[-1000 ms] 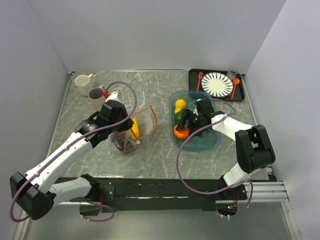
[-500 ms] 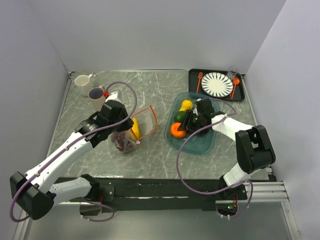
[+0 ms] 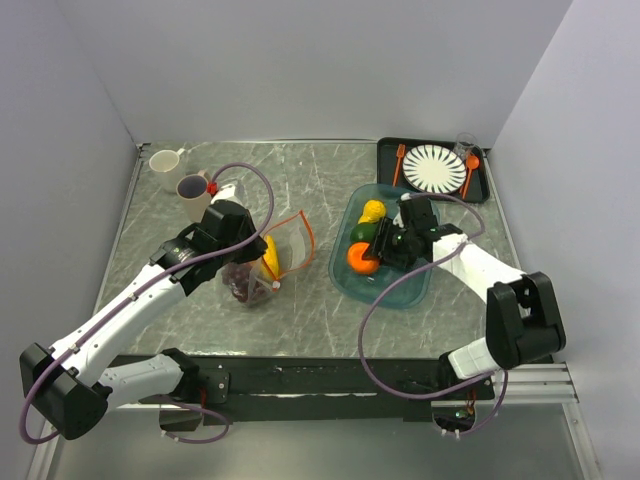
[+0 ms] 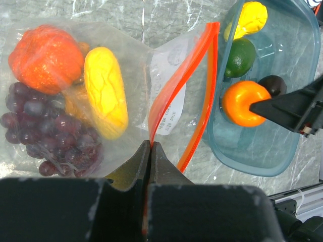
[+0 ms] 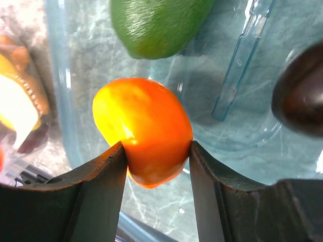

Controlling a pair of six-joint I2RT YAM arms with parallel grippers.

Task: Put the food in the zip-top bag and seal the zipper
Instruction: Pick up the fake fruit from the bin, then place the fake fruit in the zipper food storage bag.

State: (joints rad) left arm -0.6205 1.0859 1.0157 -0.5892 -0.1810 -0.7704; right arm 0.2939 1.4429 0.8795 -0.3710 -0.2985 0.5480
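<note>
The clear zip-top bag [image 3: 262, 262] lies left of centre with its orange-red zipper [image 4: 202, 96] gaping open. It holds a purple grape bunch [image 4: 45, 131], a yellow piece [image 4: 106, 96] and a red-orange piece [image 4: 45, 58]. My left gripper [image 4: 150, 143] is shut on the left side of the zipper strip. My right gripper [image 5: 157, 151] is shut on the orange fruit [image 5: 146, 128] and holds it above the teal tray [image 3: 410, 285]. A green piece [image 5: 156, 22], a yellow piece [image 3: 372, 210] and a dark piece [image 5: 300, 96] lie in the tray.
A black tray [image 3: 482, 185] at the back right carries a striped plate [image 3: 433, 168], an orange fork [image 3: 399, 162], an orange spoon [image 3: 469, 170] and a clear glass [image 3: 464, 146]. Two cups [image 3: 190, 190] stand at the back left.
The right gripper has lifted the orange fruit off the tray floor, and the teal tray has shifted and turned. The left gripper and bag have not moved.
</note>
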